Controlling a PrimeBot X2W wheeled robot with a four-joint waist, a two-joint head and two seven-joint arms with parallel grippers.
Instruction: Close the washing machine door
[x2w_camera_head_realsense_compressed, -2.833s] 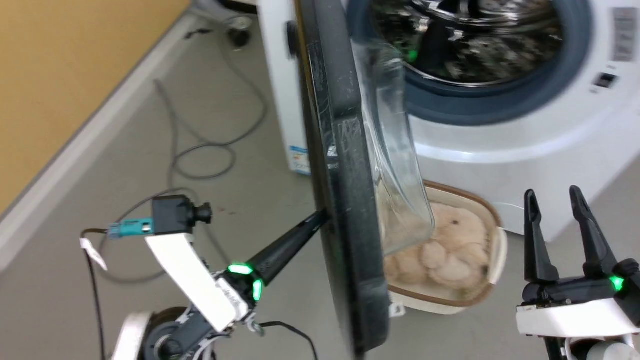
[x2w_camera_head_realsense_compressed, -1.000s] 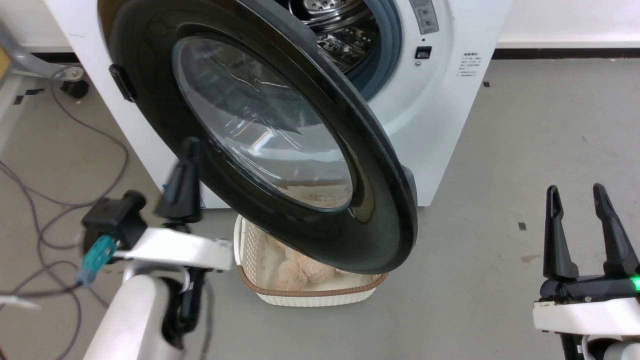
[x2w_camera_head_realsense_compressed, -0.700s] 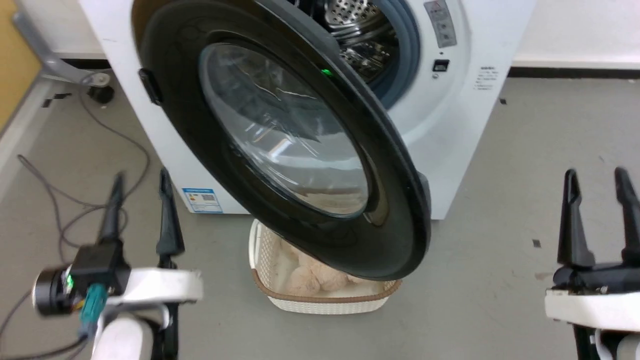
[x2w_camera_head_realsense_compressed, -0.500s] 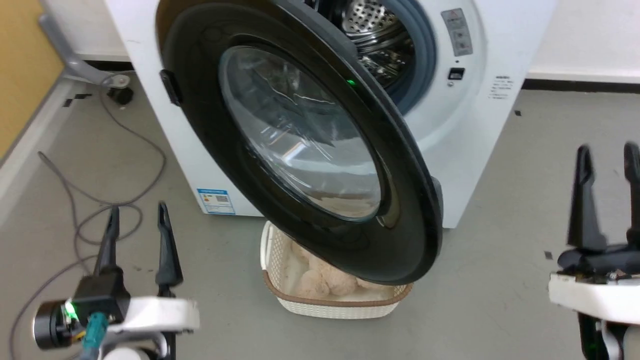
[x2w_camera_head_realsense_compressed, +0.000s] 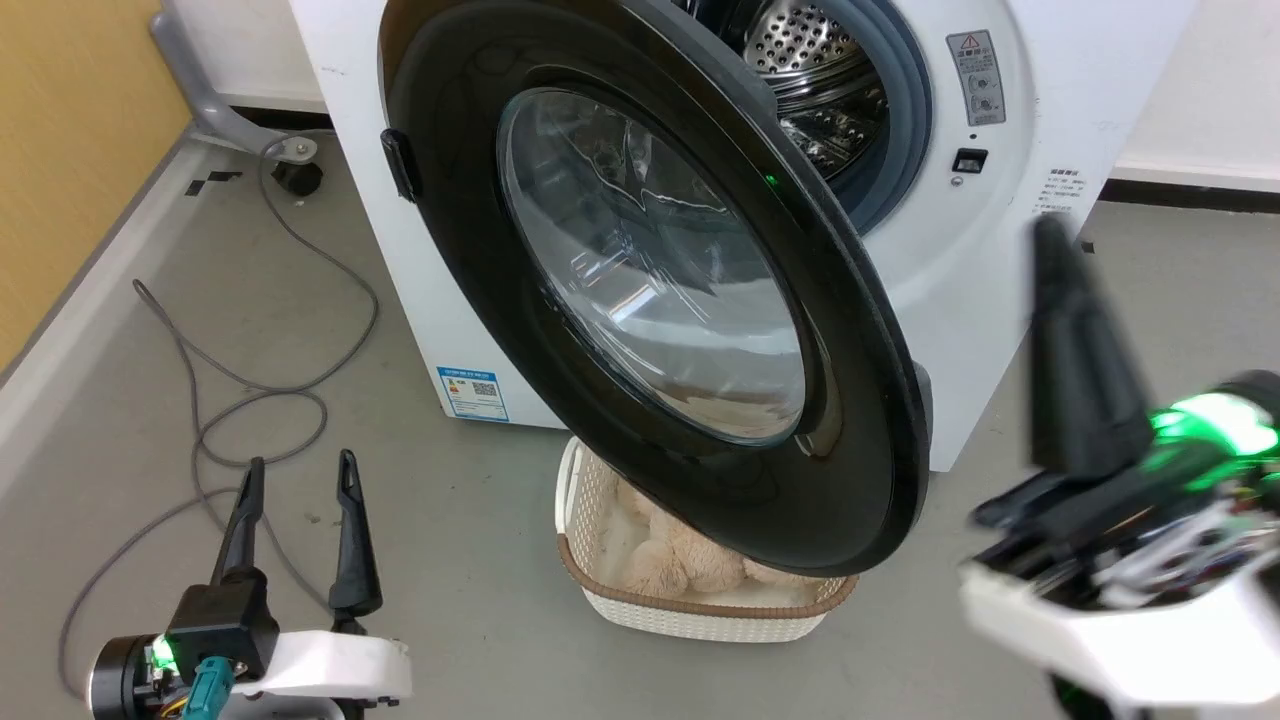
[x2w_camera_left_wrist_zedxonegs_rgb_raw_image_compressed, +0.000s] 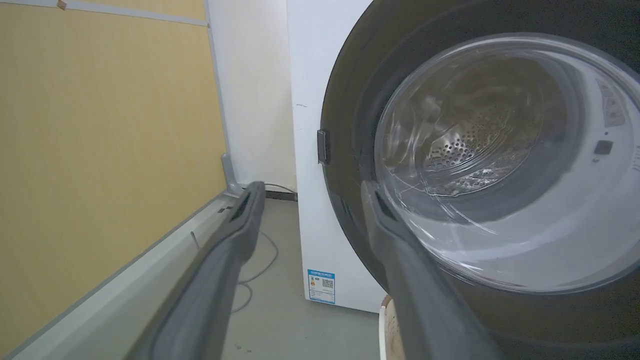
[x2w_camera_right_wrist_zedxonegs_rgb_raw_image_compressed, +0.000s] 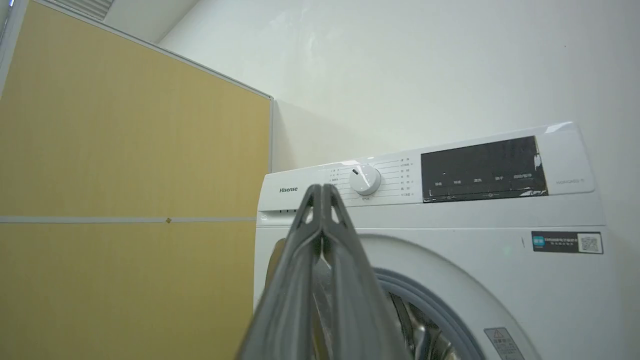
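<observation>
The white washing machine (x2w_camera_head_realsense_compressed: 1010, 270) stands ahead, its steel drum (x2w_camera_head_realsense_compressed: 815, 60) showing past the door. The black-rimmed door (x2w_camera_head_realsense_compressed: 640, 260) with its glass bowl window hangs partly open, its free edge out toward me on the right. My left gripper (x2w_camera_head_realsense_compressed: 297, 482) is open and low at the lower left, apart from the door. In the left wrist view, the left gripper (x2w_camera_left_wrist_zedxonegs_rgb_raw_image_compressed: 312, 189) points at the door's (x2w_camera_left_wrist_zedxonegs_rgb_raw_image_compressed: 490, 160) hinge side. My right gripper (x2w_camera_head_realsense_compressed: 1048, 238) is blurred and raised right of the door's free edge. In the right wrist view, the right gripper (x2w_camera_right_wrist_zedxonegs_rgb_raw_image_compressed: 322, 189) is shut and empty, aimed at the machine's control panel (x2w_camera_right_wrist_zedxonegs_rgb_raw_image_compressed: 480, 167).
A white woven basket (x2w_camera_head_realsense_compressed: 700, 612) with a plush toy sits on the floor under the door. Grey cables (x2w_camera_head_realsense_compressed: 250, 400) loop over the floor at the left, beside a yellow wall (x2w_camera_head_realsense_compressed: 70, 130). A blue label (x2w_camera_head_realsense_compressed: 474, 392) marks the machine's lower left front.
The door has swung from edge-on to partly shut. My left gripper left the door and dropped to the lower left. My right gripper has shut and risen toward the machine. The camera shifted.
</observation>
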